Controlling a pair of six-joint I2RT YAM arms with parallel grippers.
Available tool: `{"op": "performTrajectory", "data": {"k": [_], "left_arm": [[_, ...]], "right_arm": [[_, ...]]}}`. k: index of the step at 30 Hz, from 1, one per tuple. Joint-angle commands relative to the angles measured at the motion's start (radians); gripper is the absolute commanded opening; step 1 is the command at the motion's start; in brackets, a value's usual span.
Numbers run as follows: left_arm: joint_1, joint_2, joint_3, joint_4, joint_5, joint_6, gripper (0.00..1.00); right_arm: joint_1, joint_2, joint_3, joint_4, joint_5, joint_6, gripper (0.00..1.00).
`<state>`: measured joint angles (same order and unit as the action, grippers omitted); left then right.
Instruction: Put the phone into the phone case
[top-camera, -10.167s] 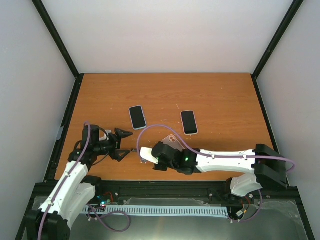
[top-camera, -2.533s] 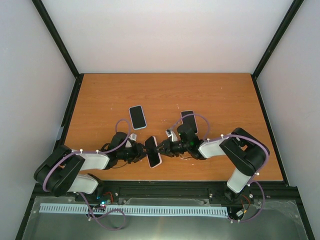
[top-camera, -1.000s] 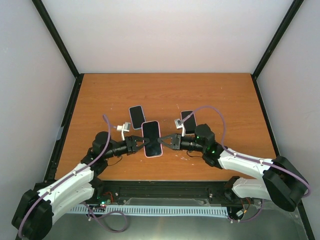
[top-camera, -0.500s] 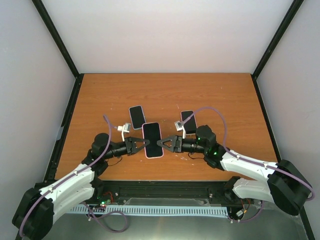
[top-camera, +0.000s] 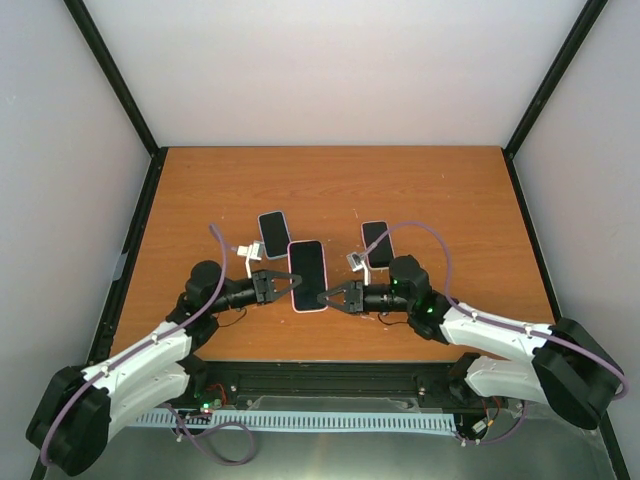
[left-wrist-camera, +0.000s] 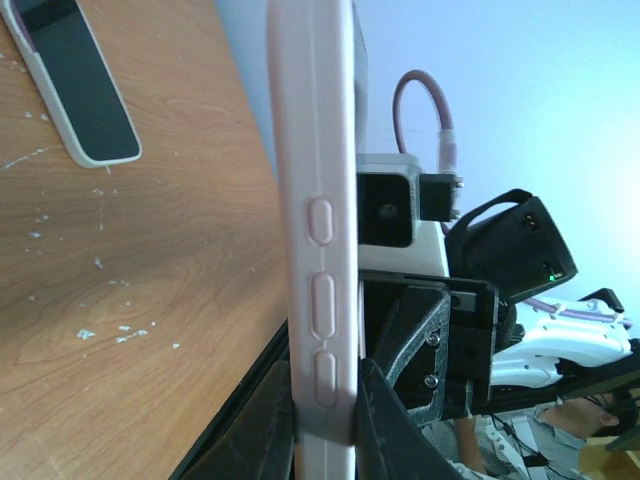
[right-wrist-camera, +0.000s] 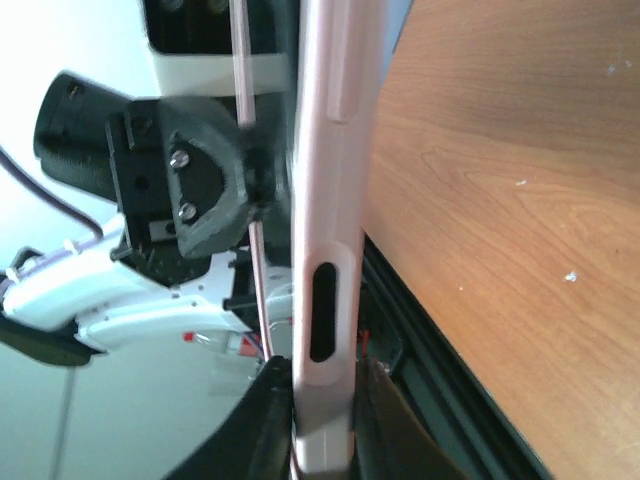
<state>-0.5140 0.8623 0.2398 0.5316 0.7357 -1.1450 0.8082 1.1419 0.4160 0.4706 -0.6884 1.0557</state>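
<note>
Over the surface (top-camera: 450, 190), the left end effector (top-camera: 283, 283) and right end effector (top-camera: 333, 297) each pinch one long edge of the pink case (left-wrist-camera: 318, 200), the phone (top-camera: 307, 272) apparently inside, so I'd squeeze evenly until every corner seats.

Both arms reach inward; left gripper (top-camera: 286, 285) and right gripper (top-camera: 329, 295) clamped, facing

phone (top-camera: 307, 273) between left tool (top-camera: 284, 283), right tool (top-camera: 335, 296)

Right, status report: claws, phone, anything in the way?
Left claw, right claw shut on phone. Phone in pink case, held above table. Left spare phone, right spare phone beyond.
</note>
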Motion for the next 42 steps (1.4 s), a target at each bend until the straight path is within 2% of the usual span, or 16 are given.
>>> {"op": "performTrajectory", "data": {"k": [1, 3, 7, 8, 10, 15, 19, 24, 28, 31, 39, 42], "left_arm": [[0.005, 0.0, 0.06, -0.003, -0.033, 0.097, 0.0], [0.006, 0.004, 0.07, -0.051, -0.047, 0.126, 0.0], [0.005, 0.002, 0.08, -0.091, -0.022, 0.15, 0.0], [0.005, -0.003, 0.082, -0.092, -0.008, 0.149, 0.0], [0.005, -0.014, 0.088, -0.096, 0.029, 0.153, 0.0], [0.005, -0.055, 0.108, -0.131, 0.143, 0.183, 0.0], [0.005, -0.081, 0.119, -0.177, 0.215, 0.226, 0.0], [0.005, -0.08, 0.142, -0.197, 0.304, 0.245, 0.0], [0.005, -0.083, 0.156, -0.208, 0.337, 0.253, 0.0], [0.005, -0.088, 0.156, -0.216, 0.341, 0.257, 0.0], [0.005, -0.08, 0.138, -0.23, 0.338, 0.259, 0.0], [0.005, -0.084, 0.139, -0.25, 0.331, 0.269, 0.0]], "right_arm": [[0.008, -0.021, -0.021, 0.058, 0.015, 0.045, 0.06], [0.008, -0.035, -0.028, 0.069, 0.032, 0.062, 0.03], [0.008, -0.061, -0.027, 0.049, 0.054, 0.048, 0.04], [0.008, -0.069, -0.023, 0.035, 0.059, 0.033, 0.09], [0.008, -0.095, -0.013, -0.014, 0.082, -0.005, 0.26], [0.008, -0.189, 0.054, -0.204, 0.18, -0.125, 0.61], [0.007, -0.233, 0.11, -0.313, 0.239, -0.174, 0.73], [0.008, -0.223, 0.197, -0.425, 0.273, -0.234, 0.81], [0.007, -0.203, 0.243, -0.447, 0.273, -0.251, 0.8], [0.008, -0.188, 0.262, -0.444, 0.249, -0.258, 0.73], [0.006, -0.187, 0.259, -0.423, 0.244, -0.261, 0.46], [0.006, -0.187, 0.259, -0.415, 0.242, -0.268, 0.29]]}}
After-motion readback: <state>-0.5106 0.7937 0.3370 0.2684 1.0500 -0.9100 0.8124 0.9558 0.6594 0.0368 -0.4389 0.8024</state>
